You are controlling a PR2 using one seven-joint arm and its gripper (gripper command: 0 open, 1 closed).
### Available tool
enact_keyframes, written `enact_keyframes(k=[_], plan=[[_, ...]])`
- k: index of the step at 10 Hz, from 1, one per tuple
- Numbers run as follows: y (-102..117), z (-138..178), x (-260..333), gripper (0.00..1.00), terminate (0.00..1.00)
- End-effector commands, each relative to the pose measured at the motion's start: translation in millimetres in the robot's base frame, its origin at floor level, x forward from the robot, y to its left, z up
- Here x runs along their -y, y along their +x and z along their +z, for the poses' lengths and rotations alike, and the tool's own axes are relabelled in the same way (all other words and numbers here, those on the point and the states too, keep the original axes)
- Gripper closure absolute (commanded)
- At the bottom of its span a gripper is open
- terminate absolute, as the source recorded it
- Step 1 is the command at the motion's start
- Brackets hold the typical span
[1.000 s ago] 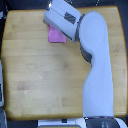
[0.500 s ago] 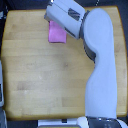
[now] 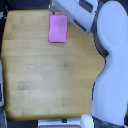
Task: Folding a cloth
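Lying flat on the table (image 3: 45, 80), the cloth (image 3: 57, 28) sits just beside the arm (image 3: 112, 60) — seemingly folded already, little left. Tool hidden at the top edge — I cannot tell its opening or hold.

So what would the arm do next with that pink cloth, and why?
Probably nothing more than pull away. The cloth lies flat near the far edge of the table as a neat narrow rectangle, seemingly already folded, and the gripper sits beside it at the exterior view's right, not on it. Whether its jaws are open is unclear.
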Motion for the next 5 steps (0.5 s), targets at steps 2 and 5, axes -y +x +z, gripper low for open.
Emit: enact_keyframes(k=[2,5], plan=[[9,70,108,0.0,0.0],[8,60,182,0.0,0.0]])
